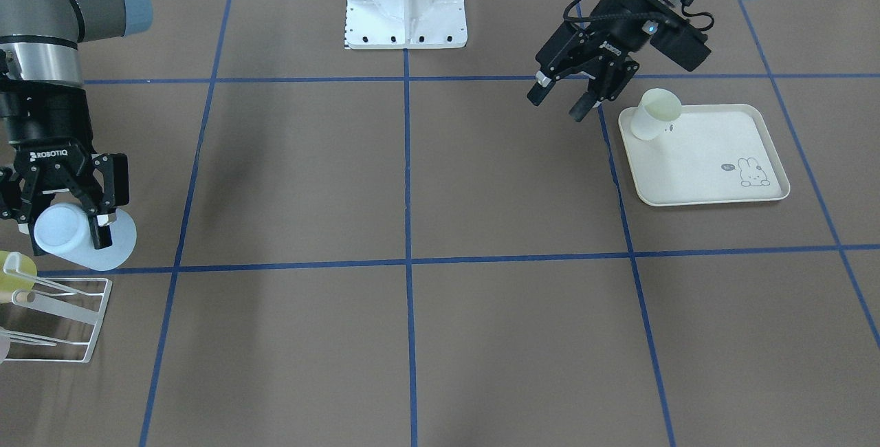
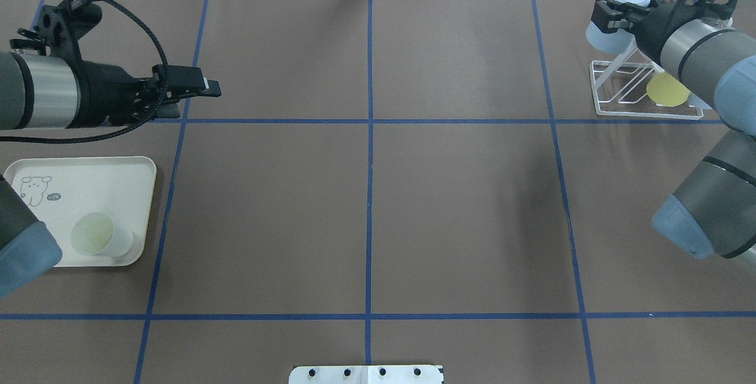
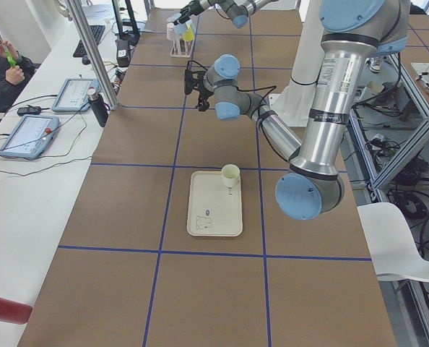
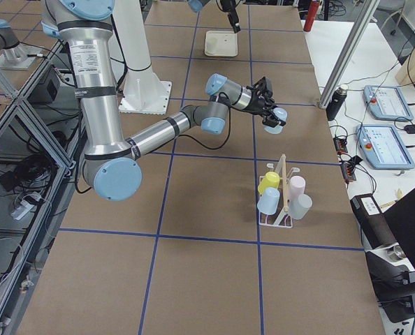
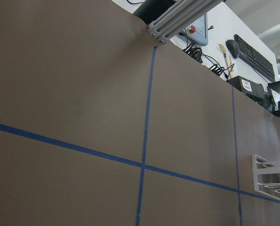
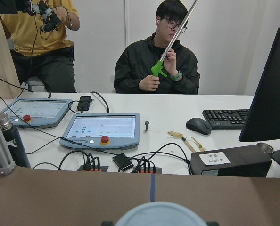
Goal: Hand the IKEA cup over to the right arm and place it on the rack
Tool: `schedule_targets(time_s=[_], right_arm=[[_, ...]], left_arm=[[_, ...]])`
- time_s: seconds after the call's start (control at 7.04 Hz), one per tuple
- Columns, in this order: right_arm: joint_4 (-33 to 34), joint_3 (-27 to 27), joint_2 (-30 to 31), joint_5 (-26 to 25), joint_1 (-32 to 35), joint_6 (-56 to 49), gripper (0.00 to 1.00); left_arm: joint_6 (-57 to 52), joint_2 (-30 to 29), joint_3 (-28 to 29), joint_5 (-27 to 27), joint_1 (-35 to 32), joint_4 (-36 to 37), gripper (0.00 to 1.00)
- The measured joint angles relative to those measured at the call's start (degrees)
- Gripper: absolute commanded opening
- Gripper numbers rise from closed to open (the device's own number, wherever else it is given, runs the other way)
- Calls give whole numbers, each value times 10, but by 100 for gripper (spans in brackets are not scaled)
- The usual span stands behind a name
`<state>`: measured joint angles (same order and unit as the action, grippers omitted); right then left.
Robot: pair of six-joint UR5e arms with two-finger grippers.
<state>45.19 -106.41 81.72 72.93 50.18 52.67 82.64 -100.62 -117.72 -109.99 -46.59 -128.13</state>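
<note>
Rack is cut off at the front view's left edge, and in the overhead view the right arm covers part of it. Right gripper has its fingers pinching the pale blue IKEA cup, tilted, near the rack but not on it. The right wrist view catches only the cup's base at the bottom edge. Yellow cup sits on the rack, half out of frame. Left gripper has its fingers spread with nothing between them, near the rabbit-print tray. White cup stands in the tray's corner.
</note>
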Motion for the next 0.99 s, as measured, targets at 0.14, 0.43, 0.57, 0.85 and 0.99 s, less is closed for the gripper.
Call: schedule_targets(time_s=[0.14, 0.43, 0.57, 0.85, 0.99], right_arm=[[6, 1, 2, -4, 6, -15, 0], [35, 2, 3, -13, 9, -25, 0], [48, 2, 3, -15, 11, -28, 0], [59, 3, 7, -19, 12, -33, 0], [60, 5, 9, -24, 12, -34, 0]], left_arm=[[-24, 16, 0, -4, -9, 0, 100], [-61, 40, -1, -6, -19, 2, 100], [-69, 44, -1, -10, -20, 12, 100], [-84, 47, -1, -17, -21, 34, 100], [-88, 48, -2, -18, -21, 36, 100]])
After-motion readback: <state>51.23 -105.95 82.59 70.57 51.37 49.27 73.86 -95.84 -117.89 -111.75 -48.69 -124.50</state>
